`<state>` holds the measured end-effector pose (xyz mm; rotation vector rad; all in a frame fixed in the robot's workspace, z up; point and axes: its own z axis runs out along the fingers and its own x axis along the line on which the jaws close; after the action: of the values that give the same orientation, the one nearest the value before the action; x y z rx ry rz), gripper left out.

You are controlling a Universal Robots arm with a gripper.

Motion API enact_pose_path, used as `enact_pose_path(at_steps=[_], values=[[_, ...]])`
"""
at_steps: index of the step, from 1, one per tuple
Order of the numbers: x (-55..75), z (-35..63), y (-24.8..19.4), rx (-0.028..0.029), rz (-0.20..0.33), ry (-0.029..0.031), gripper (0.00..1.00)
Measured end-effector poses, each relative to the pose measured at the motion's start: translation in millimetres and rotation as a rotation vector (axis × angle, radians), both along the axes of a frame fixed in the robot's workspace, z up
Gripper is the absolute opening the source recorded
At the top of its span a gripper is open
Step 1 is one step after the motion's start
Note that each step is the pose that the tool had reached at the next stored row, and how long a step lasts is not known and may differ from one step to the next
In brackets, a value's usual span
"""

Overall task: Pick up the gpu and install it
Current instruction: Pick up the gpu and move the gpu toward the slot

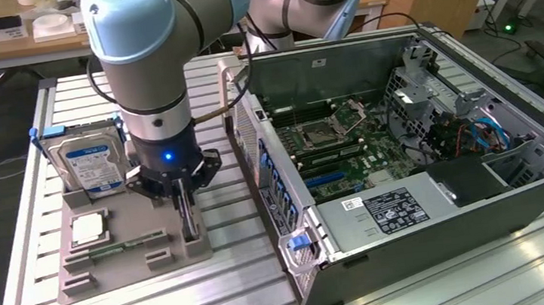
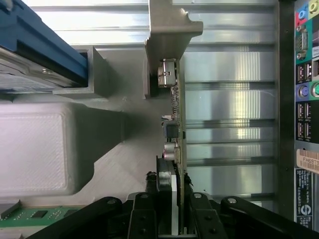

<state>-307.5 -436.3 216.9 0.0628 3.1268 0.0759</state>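
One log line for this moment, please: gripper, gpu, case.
gripper: shut on gpu | gpu: upright on edge in gray holder tray | hard drive: in same tray | computer case: open, gpu not installed

Light from above is glaring off the ribbed surface (image 1: 468,284) in white streaks; my hand (image 1: 190,229) is throwing a soft shadow over the grey tray (image 1: 124,278), and the open case (image 1: 344,65) is sitting dimmer inside.

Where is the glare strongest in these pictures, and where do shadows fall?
Exterior view: light glares off the table slats in front of the computer case; wrist view: the slats beside the gpu shine bright, a shadow lies on the grey tray.
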Motion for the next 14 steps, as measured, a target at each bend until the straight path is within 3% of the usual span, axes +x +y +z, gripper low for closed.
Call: enact_pose_path(at_steps=[14], values=[[0.0, 42.1, 0.0, 0.0054, 0.000, 0.0000, 0.28]])
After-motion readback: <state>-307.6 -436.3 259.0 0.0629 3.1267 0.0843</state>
